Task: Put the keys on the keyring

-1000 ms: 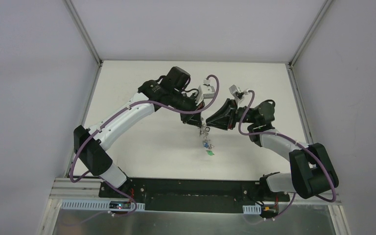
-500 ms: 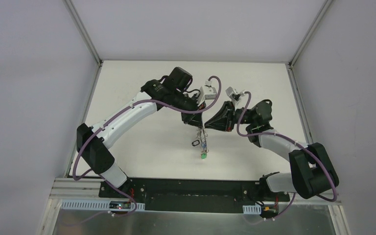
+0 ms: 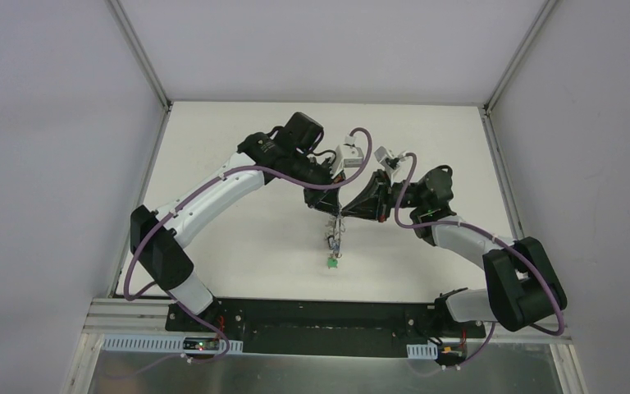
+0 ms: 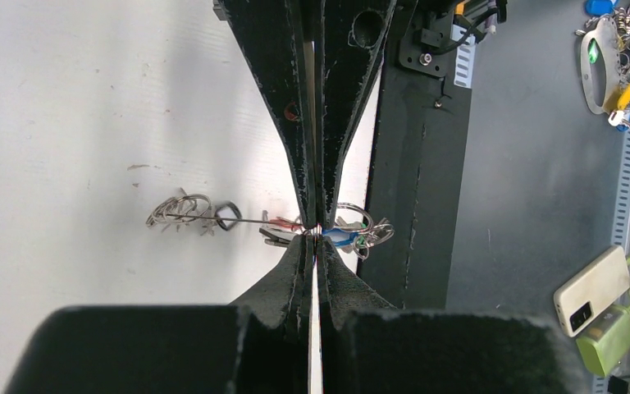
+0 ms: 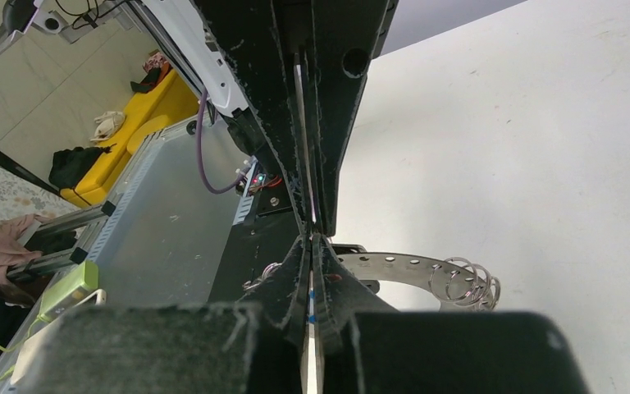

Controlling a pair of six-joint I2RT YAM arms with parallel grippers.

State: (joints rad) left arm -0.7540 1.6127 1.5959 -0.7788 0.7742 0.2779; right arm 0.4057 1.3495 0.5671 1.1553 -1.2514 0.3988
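Note:
The keyring (image 4: 246,219) is a thin grey metal hoop, edge-on in the left wrist view and a perforated band in the right wrist view (image 5: 402,263). Small split rings (image 5: 463,283), a black-headed key (image 4: 228,215), a red tag (image 4: 283,223) and a blue tag (image 4: 338,236) hang on it. In the top view the keys (image 3: 335,242) dangle above the table with a green tag (image 3: 331,263) lowest. My left gripper (image 3: 338,212) (image 4: 315,235) and right gripper (image 3: 344,215) (image 5: 310,240) meet tip to tip, both shut on the hoop. Blue shows between the right fingers.
The black base rail (image 4: 418,164) runs along the near edge of the white table (image 3: 246,238). Off the table lie another bunch of keys (image 4: 611,49), a white phone-like block (image 4: 591,287) and a green pack (image 5: 70,287). Grey walls stand on both sides.
Both grippers have barely moved, still tip to tip. The dangling keys and green tag swung left.

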